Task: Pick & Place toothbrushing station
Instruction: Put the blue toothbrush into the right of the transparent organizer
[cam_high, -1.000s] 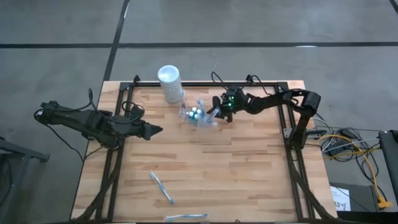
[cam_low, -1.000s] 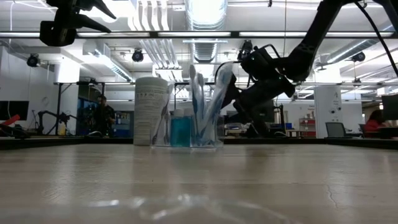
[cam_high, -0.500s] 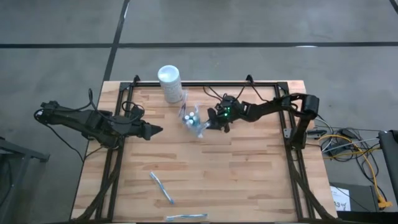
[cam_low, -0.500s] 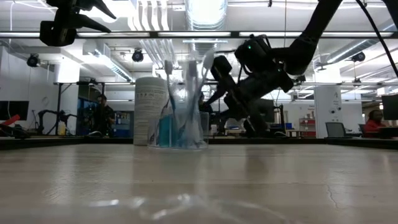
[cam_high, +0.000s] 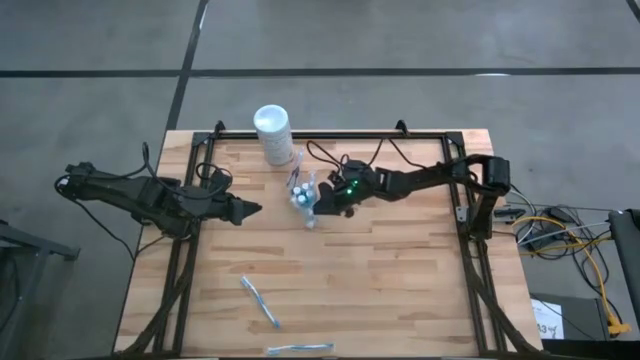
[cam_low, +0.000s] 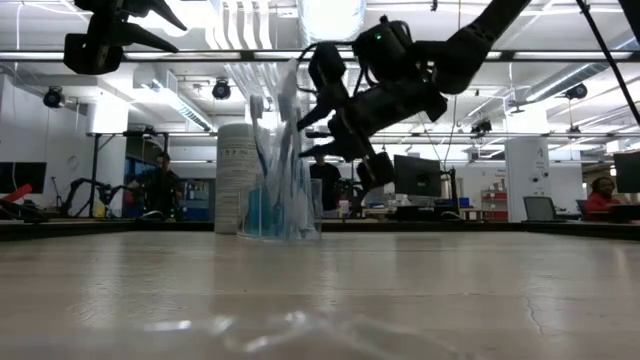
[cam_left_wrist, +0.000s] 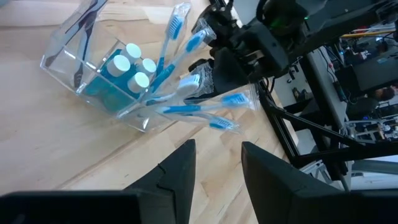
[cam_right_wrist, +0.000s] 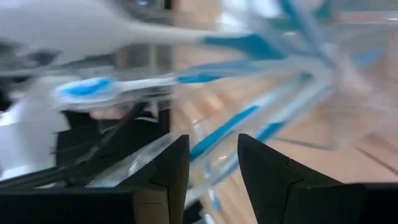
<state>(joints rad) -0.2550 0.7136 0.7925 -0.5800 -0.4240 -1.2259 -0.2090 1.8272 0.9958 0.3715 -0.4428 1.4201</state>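
Note:
The toothbrushing station (cam_high: 303, 196) is a small clear holder with blue bottles and several blue-and-white toothbrushes standing in it. It rests on its base on the wood, as the low view (cam_low: 280, 205) and the left wrist view (cam_left_wrist: 112, 74) show. My right gripper (cam_high: 322, 197) reaches in from the table's right, open, at the toothbrushes' upper ends (cam_low: 330, 110). My left gripper (cam_high: 255, 209) waits open to the station's left, raised above the table (cam_low: 150, 25). My right gripper comes from the table's right, slanting down, with its open fingers (cam_left_wrist: 211, 28) at the heads of the toothbrushes (cam_left_wrist: 191, 41) that stick out of the station. Toothbrushes cross right in front of the gap (cam_right_wrist: 208, 143). Which finger touches them I cannot tell. The station's base stays on the table.
A taller white cylinder with a round lid (cam_high: 272, 135) stands just beyond the station toward the far left. One loose toothbrush (cam_high: 260, 301) lies on the near part of the table and another (cam_high: 300, 348) at the near edge. A black frame (cam_high: 330, 135) borders the table.
My right gripper has gone toward the table's left edge and slightly nearer. The station has slid along the table with it, base down, and now stands closer to the white cylinder.

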